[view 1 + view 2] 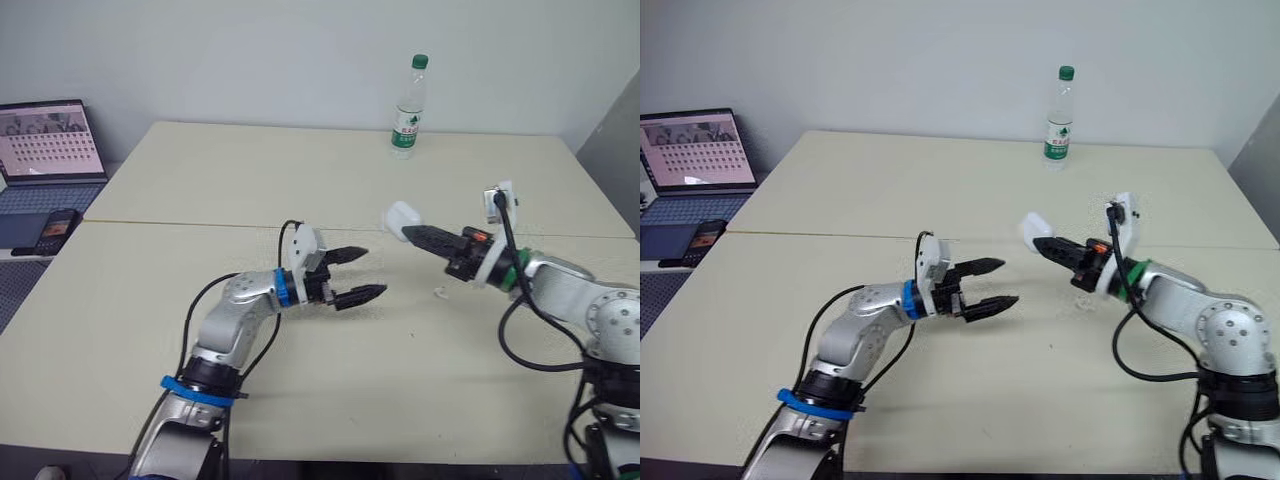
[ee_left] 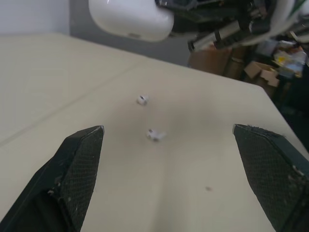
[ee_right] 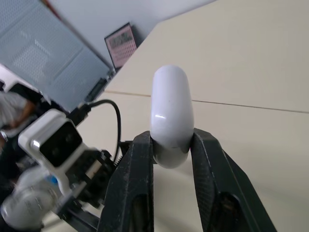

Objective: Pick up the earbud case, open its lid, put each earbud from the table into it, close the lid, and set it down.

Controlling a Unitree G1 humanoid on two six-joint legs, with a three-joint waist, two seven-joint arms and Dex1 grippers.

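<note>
My right pincer [image 3: 172,138] pinches the lifted case [image 3: 170,101], lid seemingly shut; my left pincer [image 1: 367,273] gapes empty. Both earbuds [image 2: 155,135] lie on the table [image 1: 200,180]: opening, filling, closing remain.

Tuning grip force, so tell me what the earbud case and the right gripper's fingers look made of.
The earbud case: apparently hard white plastic, glossy, judging by the bright highlight on its rounded shell. The right gripper, shut on the case: its fingers look matte black, plastic or rubber, hard to say; no shine shows on them.
</note>
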